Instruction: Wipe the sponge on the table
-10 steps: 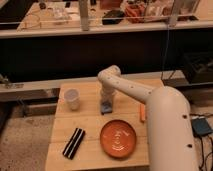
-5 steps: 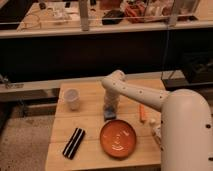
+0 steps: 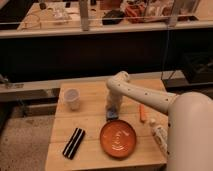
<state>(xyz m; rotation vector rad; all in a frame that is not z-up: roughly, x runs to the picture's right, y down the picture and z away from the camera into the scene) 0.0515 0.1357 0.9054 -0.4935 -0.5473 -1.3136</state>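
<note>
Sponge lies near the middle of the table in the camera view. Our gripper stands right on top of it, so only the sponge's 6 o'clock edge shows below. Whether we grip it or merely press on it, we cannot tell, and its long axis is hidden too. From the sponge, bare wood opens toward 9 o'clock. The plate crowds 6 o'clock, and the stick lies at 3 o'clock.
</note>
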